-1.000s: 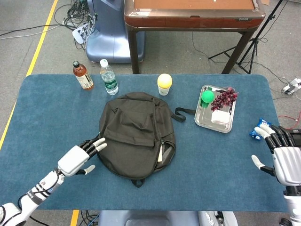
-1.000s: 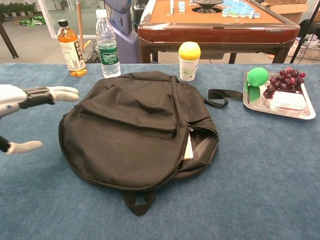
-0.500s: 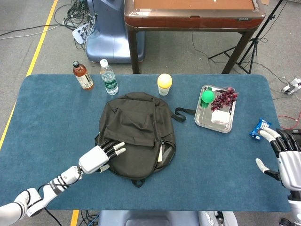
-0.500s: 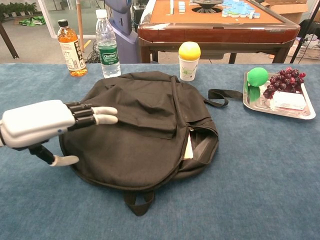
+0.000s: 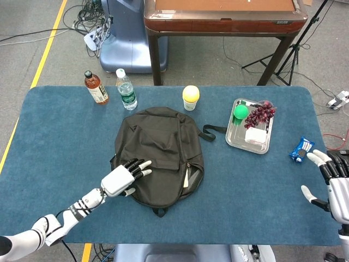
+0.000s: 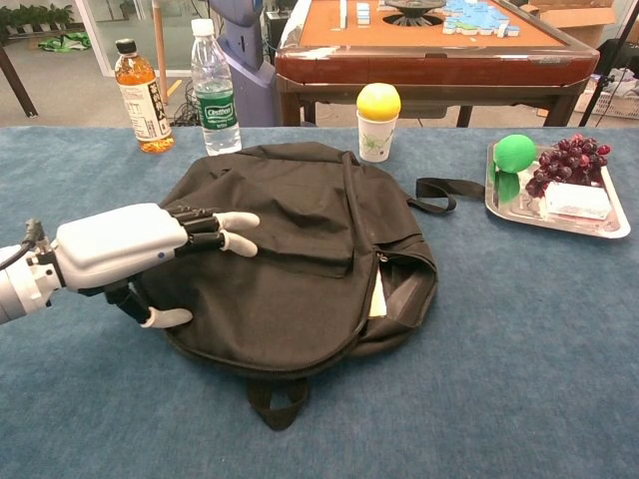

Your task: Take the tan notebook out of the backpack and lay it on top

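Backpack (image 5: 158, 153) lies flat, zip gaping on its right side, notebook (image 6: 377, 295) edge showing in that gap. Left hand (image 5: 126, 173) rests flat on backpack's left half, fingers spread, holding nothing, likely to pin it. Right hand (image 5: 335, 183) open and empty, well right of backpack.

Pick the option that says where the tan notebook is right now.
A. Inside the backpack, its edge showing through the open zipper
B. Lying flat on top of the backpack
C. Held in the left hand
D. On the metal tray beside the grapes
A: a pale edge of the tan notebook shows in the open zipper gap on the side of the backpack, while the left hand is extended over the backpack's other side, holding nothing.
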{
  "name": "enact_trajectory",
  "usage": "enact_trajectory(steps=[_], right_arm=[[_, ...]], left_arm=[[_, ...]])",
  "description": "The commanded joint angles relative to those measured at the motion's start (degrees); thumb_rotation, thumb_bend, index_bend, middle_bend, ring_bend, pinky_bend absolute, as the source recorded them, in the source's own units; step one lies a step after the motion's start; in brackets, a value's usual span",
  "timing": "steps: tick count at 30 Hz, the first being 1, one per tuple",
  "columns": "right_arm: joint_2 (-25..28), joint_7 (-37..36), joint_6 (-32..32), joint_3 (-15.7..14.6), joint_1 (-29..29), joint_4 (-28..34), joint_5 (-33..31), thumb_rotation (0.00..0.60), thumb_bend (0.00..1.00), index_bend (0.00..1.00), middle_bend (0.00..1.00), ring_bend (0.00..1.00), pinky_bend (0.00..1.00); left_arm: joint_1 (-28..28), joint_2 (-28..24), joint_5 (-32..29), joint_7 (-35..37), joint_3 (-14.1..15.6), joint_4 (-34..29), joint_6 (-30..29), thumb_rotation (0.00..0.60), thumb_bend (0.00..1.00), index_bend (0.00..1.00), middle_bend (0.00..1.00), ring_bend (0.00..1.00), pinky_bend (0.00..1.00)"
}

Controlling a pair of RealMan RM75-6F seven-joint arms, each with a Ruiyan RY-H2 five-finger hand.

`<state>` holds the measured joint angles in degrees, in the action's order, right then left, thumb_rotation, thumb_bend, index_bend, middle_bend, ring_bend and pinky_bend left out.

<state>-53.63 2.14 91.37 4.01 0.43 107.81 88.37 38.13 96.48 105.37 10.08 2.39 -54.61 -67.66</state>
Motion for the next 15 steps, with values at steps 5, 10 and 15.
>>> enact_trajectory(steps=[5, 10, 15], right_arm=[[0.00, -1.09, 0.10, -0.01, -0.29, -0.87, -0.18, 0.600, 0.24, 0.19, 0.15, 0.07, 0.10], [-0.20, -1.75, -0.53, -0.07, -0.03, -1.51, -0.03, 0.600, 0.24, 0.19, 0.15, 0.07, 0.10], [0.20, -2.00, -2.18, -0.70, 0.57, -1.49, 0.83, 0.600, 0.24, 0.19, 0.15, 0.07, 0.10]], left_arm=[[0.35, 0.69, -2.61, 2.83, -0.73, -0.69, -0.67, 0.600, 0.26, 0.34, 0.02, 0.05, 0.09], [-0.04, 0.44, -4.98, 3.24, -1.95, -1.73, -1.87, 0.600, 0.42, 0.46, 0.10, 0.14, 0.09], [-0.98, 1.00, -9.63, 4.25, -4.13, -4.39, -1.17, 0.600, 0.58, 0.64, 0.23, 0.26, 0.13]])
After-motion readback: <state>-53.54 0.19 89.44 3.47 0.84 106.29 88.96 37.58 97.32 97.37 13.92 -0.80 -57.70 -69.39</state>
